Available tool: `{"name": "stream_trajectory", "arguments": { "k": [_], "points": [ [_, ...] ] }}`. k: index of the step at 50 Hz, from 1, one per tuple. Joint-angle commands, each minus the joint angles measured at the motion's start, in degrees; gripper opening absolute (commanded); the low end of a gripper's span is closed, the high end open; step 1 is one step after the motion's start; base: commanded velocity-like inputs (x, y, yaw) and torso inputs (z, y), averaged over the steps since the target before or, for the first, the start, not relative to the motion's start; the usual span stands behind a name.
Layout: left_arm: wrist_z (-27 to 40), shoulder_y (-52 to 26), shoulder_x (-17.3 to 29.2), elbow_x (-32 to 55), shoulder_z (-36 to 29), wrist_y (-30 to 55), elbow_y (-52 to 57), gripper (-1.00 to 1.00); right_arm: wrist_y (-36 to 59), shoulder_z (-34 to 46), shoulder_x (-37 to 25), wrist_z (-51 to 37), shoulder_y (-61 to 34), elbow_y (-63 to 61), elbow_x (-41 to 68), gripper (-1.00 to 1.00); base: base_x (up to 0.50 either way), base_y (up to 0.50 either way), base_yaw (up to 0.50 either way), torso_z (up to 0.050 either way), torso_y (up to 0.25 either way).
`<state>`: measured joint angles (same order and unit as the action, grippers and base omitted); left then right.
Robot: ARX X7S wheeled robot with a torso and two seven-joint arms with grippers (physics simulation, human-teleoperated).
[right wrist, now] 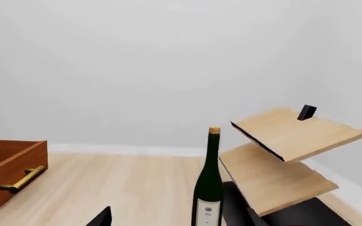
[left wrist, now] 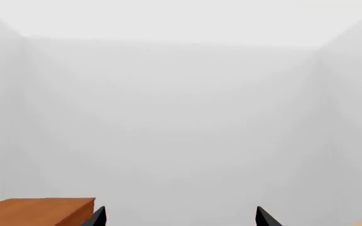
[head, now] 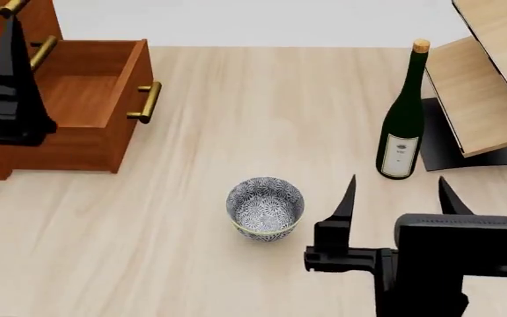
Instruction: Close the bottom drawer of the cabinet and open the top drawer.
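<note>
Currently, step in hand: closing the bottom drawer [head: 90, 109], judged from its standing pulled out and nothing yet pressing on it.
Bottom drawer: far left of the counter [head: 236, 119], open toward the right, brass handle [head: 147, 102] on its right-facing front, interior bare.
Cabinet [head: 11, 26]: far-left corner, only partly in frame; brass handles of two higher drawers show near its top edge.
Top drawer: mostly out of frame in the head view; whether shut cannot be told for certain.
Left hand [head: 11, 72]: held up short of the open drawer, fingers spread in the wrist view, gripping nothing.
Right hand [head: 396, 195]: near right, fingers apart, empty, near the patterned bowl [head: 266, 206] and green bottle [head: 403, 115].
Doing it well: bring a hand to the right of the drawer front, beside the handle, then push straight left along the slide; keep the push level and centred to avoid skewing the box.
Risk: sweeping the right arm leftward past the bowl.
</note>
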<state>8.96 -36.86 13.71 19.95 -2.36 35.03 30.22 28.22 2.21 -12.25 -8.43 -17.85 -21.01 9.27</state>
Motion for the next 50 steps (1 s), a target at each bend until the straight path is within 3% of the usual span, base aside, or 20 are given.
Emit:
{"name": "stream_trajectory", "arguments": {
  "k": [1, 13, 50],
  "points": [
    [1.1, -9.9, 0.9, 3.4, 1.4, 7.8, 2.1, 1.0, 4.2, -0.3, -1.1, 0.3, -4.1, -2.1, 1.5, 1.0, 0.0, 0.0, 0.0, 0.0, 0.0],
    [1.8, -14.6, 1.7, 4.2, 1.2, 10.7, 2.5, 1.0, 5.1, 0.8, -1.6, 0.2, -5.1, -3.0, 1.5, 1.0, 0.0, 0.04, 0.0, 0.0, 0.0],
    [2.6, -14.4, 3.1, 3.8, -0.5, 9.9, 4.3, 1.0, 2.7, 1.6, -2.7, 0.6, -2.1, -2.5, 2.6, 1.0, 0.0, 0.5, 0.0, 0.0, 0.0]
  ]
}}
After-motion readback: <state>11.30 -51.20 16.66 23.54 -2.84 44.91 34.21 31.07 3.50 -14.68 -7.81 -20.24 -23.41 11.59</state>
